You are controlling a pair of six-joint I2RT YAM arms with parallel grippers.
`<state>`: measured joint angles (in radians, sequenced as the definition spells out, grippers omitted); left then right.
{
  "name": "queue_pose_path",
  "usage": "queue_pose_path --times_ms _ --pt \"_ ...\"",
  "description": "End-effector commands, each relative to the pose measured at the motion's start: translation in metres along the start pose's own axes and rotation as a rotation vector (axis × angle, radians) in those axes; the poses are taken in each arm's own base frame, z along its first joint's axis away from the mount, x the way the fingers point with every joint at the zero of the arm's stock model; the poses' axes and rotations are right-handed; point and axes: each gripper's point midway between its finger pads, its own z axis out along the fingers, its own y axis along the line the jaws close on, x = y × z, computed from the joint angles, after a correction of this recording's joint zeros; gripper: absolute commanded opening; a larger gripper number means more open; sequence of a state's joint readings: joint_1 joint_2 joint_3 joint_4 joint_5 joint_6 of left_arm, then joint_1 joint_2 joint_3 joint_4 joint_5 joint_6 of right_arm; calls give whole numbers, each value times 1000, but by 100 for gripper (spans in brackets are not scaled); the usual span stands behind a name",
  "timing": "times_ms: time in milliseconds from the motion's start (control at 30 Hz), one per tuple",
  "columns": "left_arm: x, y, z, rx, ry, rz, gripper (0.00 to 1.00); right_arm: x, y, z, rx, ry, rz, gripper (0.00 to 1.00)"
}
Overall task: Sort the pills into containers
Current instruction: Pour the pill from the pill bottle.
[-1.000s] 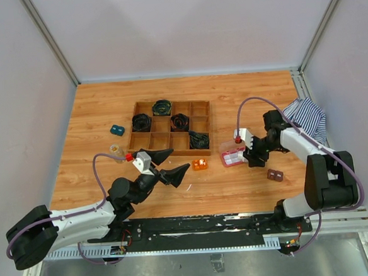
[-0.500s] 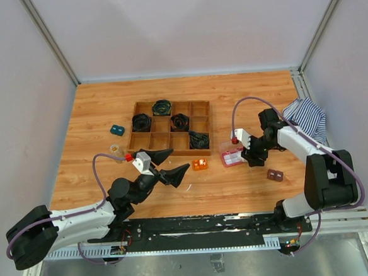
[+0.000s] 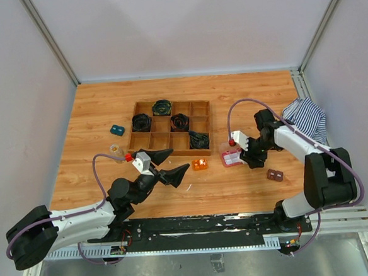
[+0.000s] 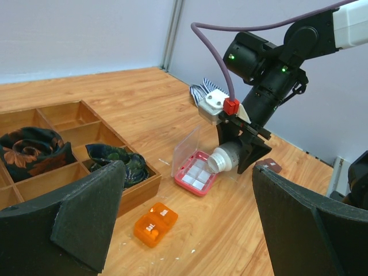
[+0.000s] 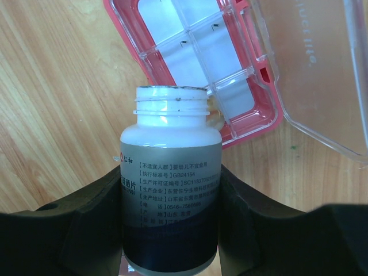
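My right gripper is shut on the small dark bottle, which has a white neck and no cap. It lies tilted, its open mouth over the near edge of the flat pink box. That pink box rests on the table with its clear lid raised. I see pale yellowish pills in one of its compartments. The clear vial stands left of the wooden tray. My left gripper hovers open over the table near the orange case, holding nothing.
A small orange pill case lies between the arms, with one orange pill showing in it. The wooden tray with black coils is behind it. A teal block, a brown piece and a striped cloth also lie around.
My right gripper has shifted a little to the left with the bottle, bringing its mouth over the pink box. The left arm has not moved.
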<state>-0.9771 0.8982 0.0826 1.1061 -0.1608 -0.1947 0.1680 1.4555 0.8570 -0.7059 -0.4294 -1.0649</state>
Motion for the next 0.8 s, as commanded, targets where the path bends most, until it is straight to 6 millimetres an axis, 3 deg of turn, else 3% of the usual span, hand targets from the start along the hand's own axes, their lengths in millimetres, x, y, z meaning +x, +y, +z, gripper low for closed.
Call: queue_pose_path --times_ms 0,767 --pt "-10 2 -2 -6 -47 6 99 -6 -1 -5 -4 29 -4 1" --pt "-10 2 -3 -5 -52 6 99 -9 1 -4 -22 94 -14 1"
